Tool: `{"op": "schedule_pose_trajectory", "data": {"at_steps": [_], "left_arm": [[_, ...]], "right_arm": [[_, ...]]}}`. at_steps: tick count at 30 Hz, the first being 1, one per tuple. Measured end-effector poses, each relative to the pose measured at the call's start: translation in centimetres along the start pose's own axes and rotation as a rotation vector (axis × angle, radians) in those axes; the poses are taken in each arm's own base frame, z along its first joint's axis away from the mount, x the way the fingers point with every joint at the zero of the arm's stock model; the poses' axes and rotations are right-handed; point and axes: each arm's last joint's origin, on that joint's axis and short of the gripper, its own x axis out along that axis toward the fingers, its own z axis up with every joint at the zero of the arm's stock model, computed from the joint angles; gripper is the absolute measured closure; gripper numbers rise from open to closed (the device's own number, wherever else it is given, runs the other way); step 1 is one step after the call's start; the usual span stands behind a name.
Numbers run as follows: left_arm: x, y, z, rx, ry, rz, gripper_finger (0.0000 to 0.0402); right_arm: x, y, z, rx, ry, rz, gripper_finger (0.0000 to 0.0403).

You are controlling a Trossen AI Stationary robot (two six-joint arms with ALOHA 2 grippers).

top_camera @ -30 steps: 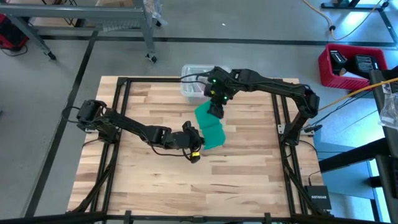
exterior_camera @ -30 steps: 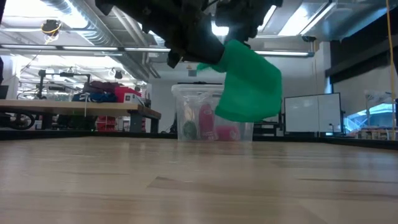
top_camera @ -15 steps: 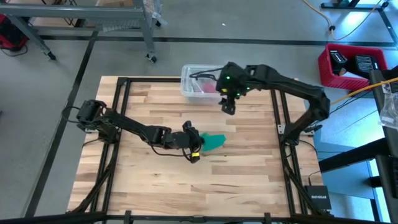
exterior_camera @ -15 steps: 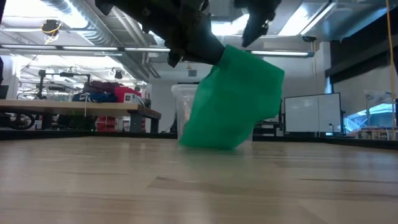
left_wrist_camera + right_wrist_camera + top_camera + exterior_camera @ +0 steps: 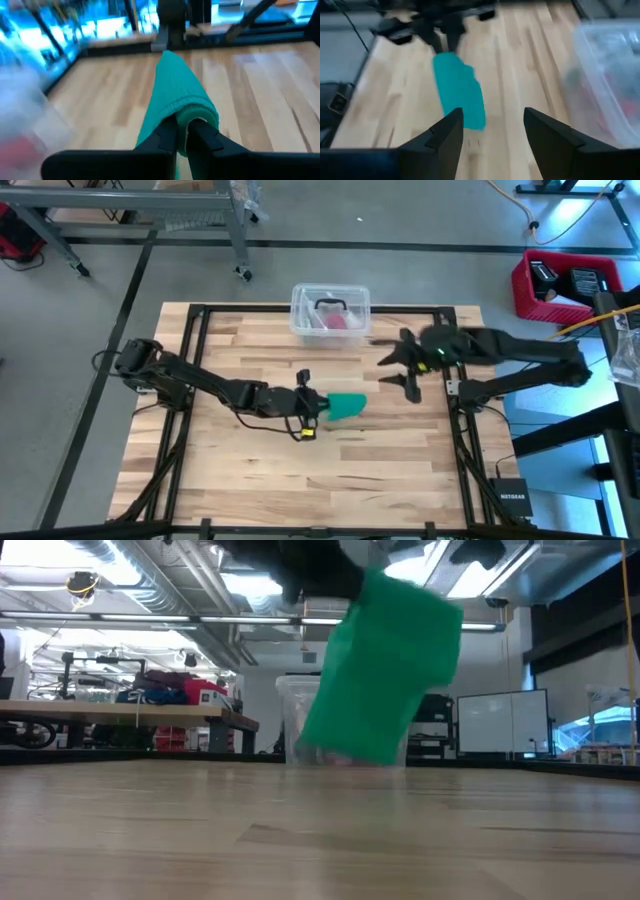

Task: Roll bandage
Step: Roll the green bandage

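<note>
The teal-green bandage [image 5: 346,407] hangs near the table's middle from my left gripper [image 5: 312,409], which is shut on it. In the low view the bandage [image 5: 385,665] is a broad sheet drooping in front of the tub, its lower edge about level with the table's far edge. In the left wrist view the bandage [image 5: 170,80] runs away from the fingers. My right gripper [image 5: 400,372] stands open above the table's right part, well clear of the bandage [image 5: 457,92], with nothing between its fingers. My left gripper pinches the bandage's thick, rolled-over end [image 5: 199,114] between its two fingers [image 5: 167,137]. The fingers come nearly level from the table's left, slanting a little down. The rest of the strip hangs slack beyond and below them; whether its lower edge [image 5: 350,755] touches the table I cannot tell.
A clear plastic tub [image 5: 330,310] with pink-red contents stands at the table's far edge, behind the bandage. Black frame rails [image 5: 195,360] run along the table's left and right sides. Bare wood lies between the bandage and the near edge.
My right gripper has drawn away from the bandage, going up and toward the table's right edge. The bandage's end that was up by it has dropped, so the strip now hangs from my left gripper alone. My left gripper has rolled its wrist and risen a little.
</note>
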Motion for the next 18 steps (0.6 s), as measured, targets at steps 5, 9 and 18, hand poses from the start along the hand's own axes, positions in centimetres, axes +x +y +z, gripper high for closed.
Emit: {"op": "schedule_pose_trajectory", "data": {"at_steps": [5,9,18], "left_arm": [[-1.8,1.6,2.4,0.150,-0.108,0.036,0.0385],[-3.2,3.1,3.9,0.219,-0.163,0.074,0.0385],[-4.6,5.1,5.3,0.241,-0.214,0.132,0.0385]], "right_arm": [[0.6,1.2,-4.0,-0.043,-0.190,0.018,0.0191],[2.1,1.1,-6.3,-0.044,-0.193,-0.008,0.0191],[5.6,1.1,-7.3,-0.028,-0.161,-0.013,0.0191]]}}
